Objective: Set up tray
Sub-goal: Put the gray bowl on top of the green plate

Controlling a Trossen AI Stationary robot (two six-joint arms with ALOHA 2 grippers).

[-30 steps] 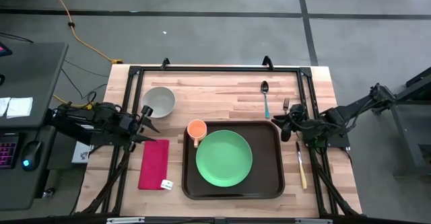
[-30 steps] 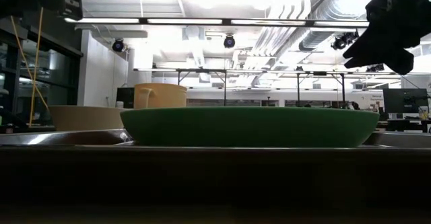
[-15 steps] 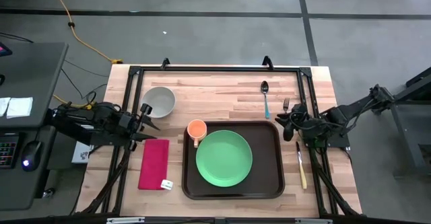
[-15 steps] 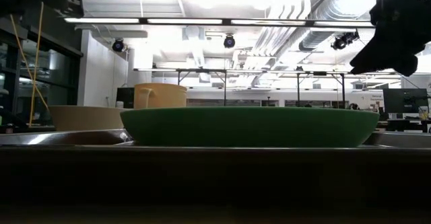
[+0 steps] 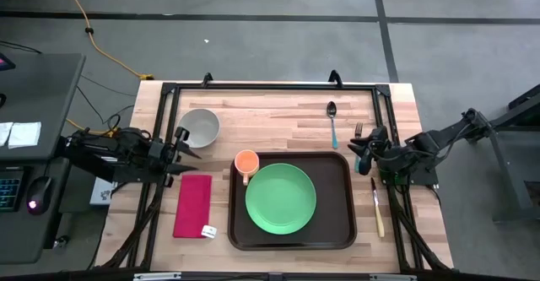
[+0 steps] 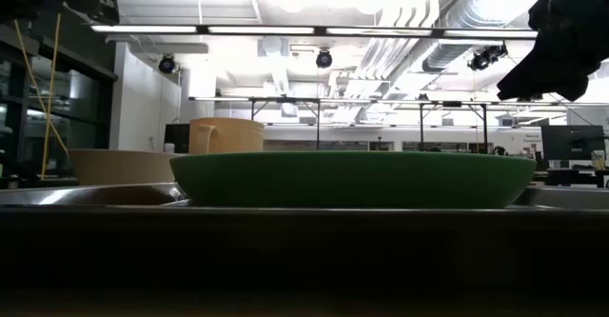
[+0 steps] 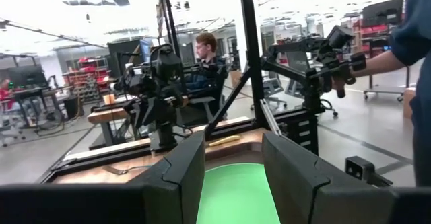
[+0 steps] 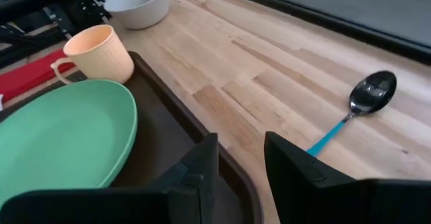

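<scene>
The right gripper (image 5: 364,154), jaws partly open and empty, has drawn back from the tray (image 5: 346,170); the left gripper (image 5: 187,148) waits, partly open.

The left arm reached in from the left edge, its left gripper (image 5: 182,148) partly open and empty. The right arm entered from the right, its right gripper (image 5: 363,155) parted, holding nothing.

Light: bright, even, from ceiling strip lamps (image 6: 314,29);
Low view: strong backlight; green plate (image 6: 352,179) dim;
Shadows: soft on tabletop (image 5: 278,121)
</scene>
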